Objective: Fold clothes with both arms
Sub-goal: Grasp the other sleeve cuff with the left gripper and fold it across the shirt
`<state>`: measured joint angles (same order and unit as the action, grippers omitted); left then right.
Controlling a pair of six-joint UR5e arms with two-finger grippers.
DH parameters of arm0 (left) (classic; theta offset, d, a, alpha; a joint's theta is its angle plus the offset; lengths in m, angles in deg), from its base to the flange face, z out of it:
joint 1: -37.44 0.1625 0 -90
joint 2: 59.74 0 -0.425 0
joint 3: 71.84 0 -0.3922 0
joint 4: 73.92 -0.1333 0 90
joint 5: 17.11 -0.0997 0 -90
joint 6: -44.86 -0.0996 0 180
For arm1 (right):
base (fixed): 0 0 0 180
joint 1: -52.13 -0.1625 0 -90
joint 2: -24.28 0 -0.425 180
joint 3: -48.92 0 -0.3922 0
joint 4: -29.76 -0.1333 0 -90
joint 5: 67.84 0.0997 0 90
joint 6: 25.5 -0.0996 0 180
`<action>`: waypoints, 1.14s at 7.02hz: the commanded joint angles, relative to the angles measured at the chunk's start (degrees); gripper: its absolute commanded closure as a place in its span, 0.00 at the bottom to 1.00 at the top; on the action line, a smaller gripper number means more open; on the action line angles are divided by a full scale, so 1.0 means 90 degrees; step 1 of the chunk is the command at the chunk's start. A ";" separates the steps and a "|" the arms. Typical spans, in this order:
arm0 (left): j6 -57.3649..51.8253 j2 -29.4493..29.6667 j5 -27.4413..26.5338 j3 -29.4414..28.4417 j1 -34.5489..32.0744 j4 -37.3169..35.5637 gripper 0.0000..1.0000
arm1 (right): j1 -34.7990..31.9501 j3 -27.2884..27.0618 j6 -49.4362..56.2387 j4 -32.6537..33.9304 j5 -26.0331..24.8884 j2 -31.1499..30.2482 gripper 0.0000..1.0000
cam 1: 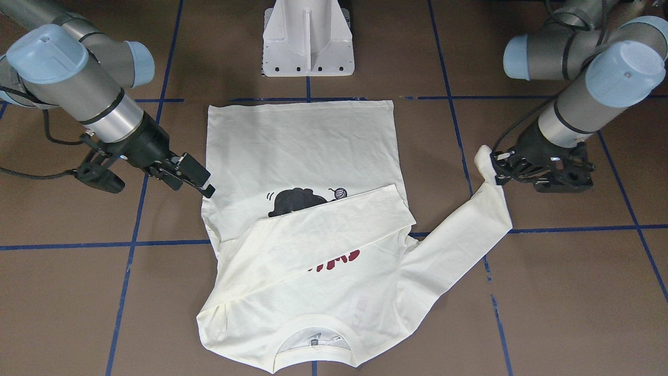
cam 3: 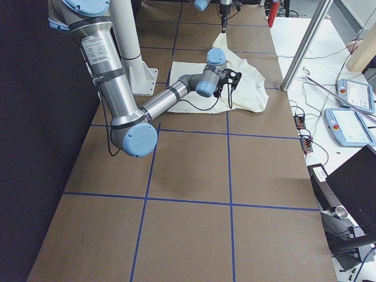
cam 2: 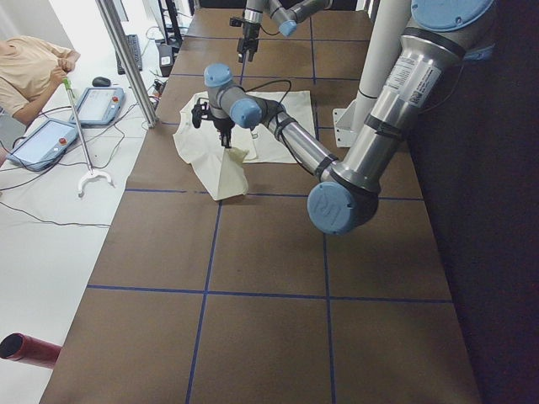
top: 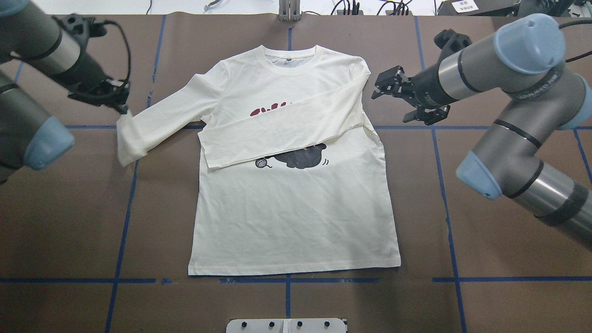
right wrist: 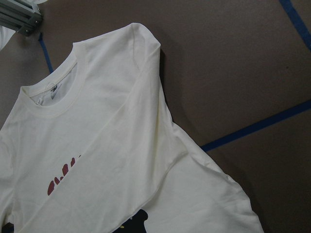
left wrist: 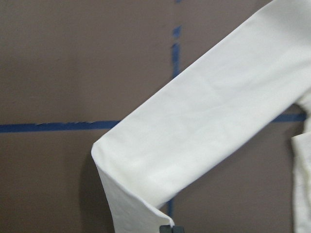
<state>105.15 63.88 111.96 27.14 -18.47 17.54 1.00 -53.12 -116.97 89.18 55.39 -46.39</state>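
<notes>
Shirt [top: 296,208] flat, print up | left gripper [top: 122,108] clamped on lifted cuff [top: 126,119] | right gripper [top: 380,87] jaws apart, just beside shoulder

A matt brown desk [top: 508,222], crossed by blue tape lines [top: 69,280], fills the overhead view. A white metal pedestal base [cam 1: 308,39] stands at 12 o'clock in the front-facing view. In the left side view, off the desk at 10 o'clock, a person in a peach shirt [cam 2: 29,67] is near two grey tablet-like pendants [cam 2: 99,105]. A dark red cylinder [cam 2: 29,349] lies at 8 o'clock.
</notes>
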 commanded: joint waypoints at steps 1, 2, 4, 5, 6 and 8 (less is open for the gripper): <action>0.2838 0.2560 -0.0644 -0.1815 0.1320 0.1091 1.00 | -0.0295 -0.0340 0.0212 -0.0001 0.0244 -0.0525 0.00; 0.3576 0.3723 -0.1820 -0.3529 0.2152 0.2025 1.00 | -0.0373 -0.0439 0.0222 -0.0001 0.0244 -0.0662 0.00; 0.3789 0.3940 -0.2834 -0.4889 0.2784 0.3873 1.00 | -0.0413 -0.0479 0.0223 0.0009 0.0196 -0.0780 0.00; 0.3944 0.3998 -0.3079 -0.5310 0.2795 0.4509 1.00 | -0.0423 -0.0595 0.0223 -0.0001 0.0176 -0.0858 0.00; 0.3945 0.4028 -0.3198 -0.5488 0.2814 0.4679 1.00 | -0.0413 -0.0615 0.0223 -0.0001 0.0166 -0.0936 0.00; 0.4227 0.4338 -0.3413 -0.6082 0.2863 0.5246 0.86 | -0.0423 -0.0635 0.0223 -0.0001 0.0166 -0.1043 0.00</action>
<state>141.91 101.15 82.44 -24.24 6.89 62.02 -2.74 -58.65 -114.97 89.17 56.90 -54.99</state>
